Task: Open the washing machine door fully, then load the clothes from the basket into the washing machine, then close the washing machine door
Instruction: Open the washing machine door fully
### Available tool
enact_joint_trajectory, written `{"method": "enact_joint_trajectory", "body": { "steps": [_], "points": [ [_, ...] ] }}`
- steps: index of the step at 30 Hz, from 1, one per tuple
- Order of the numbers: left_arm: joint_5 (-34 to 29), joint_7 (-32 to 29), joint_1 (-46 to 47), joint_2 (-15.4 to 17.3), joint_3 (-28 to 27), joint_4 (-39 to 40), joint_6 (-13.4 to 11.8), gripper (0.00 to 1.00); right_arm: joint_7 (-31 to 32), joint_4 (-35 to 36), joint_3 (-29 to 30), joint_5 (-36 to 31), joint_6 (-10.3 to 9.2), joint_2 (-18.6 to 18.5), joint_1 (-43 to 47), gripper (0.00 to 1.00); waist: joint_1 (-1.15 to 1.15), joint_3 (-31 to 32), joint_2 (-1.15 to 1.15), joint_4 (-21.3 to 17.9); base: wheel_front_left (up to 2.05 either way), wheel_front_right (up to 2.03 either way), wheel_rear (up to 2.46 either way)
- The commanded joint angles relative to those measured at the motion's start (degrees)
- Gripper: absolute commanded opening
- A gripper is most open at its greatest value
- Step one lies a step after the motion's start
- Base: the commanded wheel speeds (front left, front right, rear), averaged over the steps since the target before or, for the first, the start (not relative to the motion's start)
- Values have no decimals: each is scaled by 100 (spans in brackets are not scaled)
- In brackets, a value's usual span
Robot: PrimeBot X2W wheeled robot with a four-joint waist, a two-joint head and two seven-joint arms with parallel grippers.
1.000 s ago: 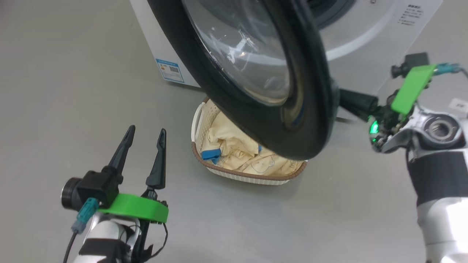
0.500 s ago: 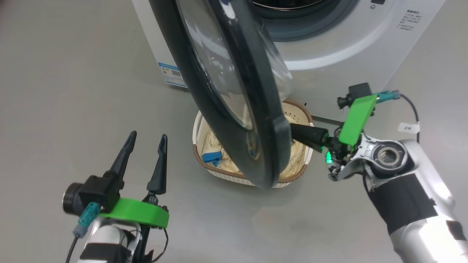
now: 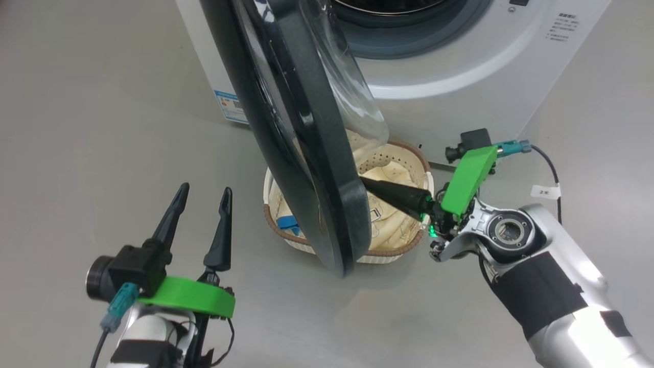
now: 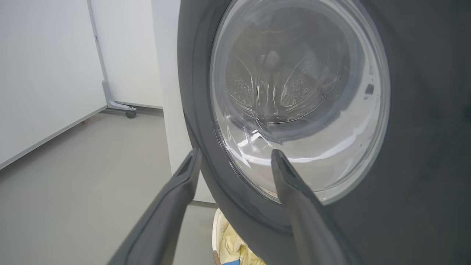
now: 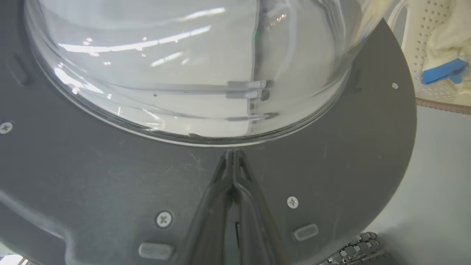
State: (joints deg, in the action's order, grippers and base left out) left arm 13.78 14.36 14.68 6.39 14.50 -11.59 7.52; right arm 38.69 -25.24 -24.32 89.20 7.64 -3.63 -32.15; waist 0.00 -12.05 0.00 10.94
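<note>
Right fingers (image 3: 393, 194), pressed together, bear tip-first on the inner face of the washing machine door (image 3: 327, 194); the left fingers (image 3: 220, 230) hang spread and empty, apart from it. The door stands part-open over the basket (image 3: 393, 250) on the floor (image 3: 102, 128) at the washing machine's (image 3: 460, 66) front, the clothes (image 3: 396, 225) still unloaded inside it: opening is unfinished, loading and closing remain. A second earlier the door was less open and hid the drum mouth (image 3: 393, 10).
</note>
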Motion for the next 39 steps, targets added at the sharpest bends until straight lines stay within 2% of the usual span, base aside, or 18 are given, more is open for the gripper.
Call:
{"method": "enact_joint_trajectory", "body": {
  "steps": [1, 2, 3, 4, 5, 12, 19, 23, 27, 35, 39],
  "points": [
    [25, 63, 110, 102, -240, 178, -3, 100, -162, 213, 43, -70, -15, 60, -240, 0, 0, 21, 0, -45, 0, 0, 0],
    [26, 63, 106, 108, -247, 182, -3, 100, -289, 254, 104, -121, -15, 41, -243, 5, 0, 34, 0, -74, 0, 0, 0],
    [26, 63, 100, 115, -257, 183, -3, 100, -441, 314, 168, -198, -15, 8, -244, 33, 0, 53, 0, -113, 0, 0, 0],
    [26, 63, 95, 122, -265, 185, -3, 100, -629, 362, 260, -266, -15, -15, -234, 43, 0, 69, 0, -151, 0, 0, 0],
    [23, 63, 91, 129, -269, 188, -3, 100, -770, 443, 322, -337, -15, -47, -229, 100, 0, 86, 0, -188, 0, 0, 0],
    [9, 63, 48, 195, -332, 205, -3, 100, -1888, 1307, 689, -1193, -15, -528, -42, 100, 0, 217, 0, -514, 0, 0, 0],
    [-11, 63, -43, 245, -438, 223, -3, 100, -3190, 2073, 768, -2507, -15, -1145, 380, 100, 0, 328, 0, -803, 0, 0, 0],
    [-34, 63, -111, 245, -501, 227, -4, 100, -3931, 2174, 700, -3254, -15, -1434, 757, 100, 0, 380, 0, -909, 0, 0, 0],
    [-40, 63, -190, 242, -569, 236, -3, 100, -4832, 1966, 850, -4062, -15, -1602, 1302, 100, 0, 456, 0, -989, 0, 0, 0],
    [-43, 63, -493, 240, -788, 267, -6, 100, -5306, 1594, 1157, -5331, -15, -1615, 2012, 100, 0, 652, 0, -1100, 0, 0, 0],
    [-48, 63, -634, 204, -889, 296, -8, 100, -5348, 1545, 1364, -5654, -15, -1506, 2235, 100, 0, 728, 0, -1122, 0, 0, 0]
  ]
}}
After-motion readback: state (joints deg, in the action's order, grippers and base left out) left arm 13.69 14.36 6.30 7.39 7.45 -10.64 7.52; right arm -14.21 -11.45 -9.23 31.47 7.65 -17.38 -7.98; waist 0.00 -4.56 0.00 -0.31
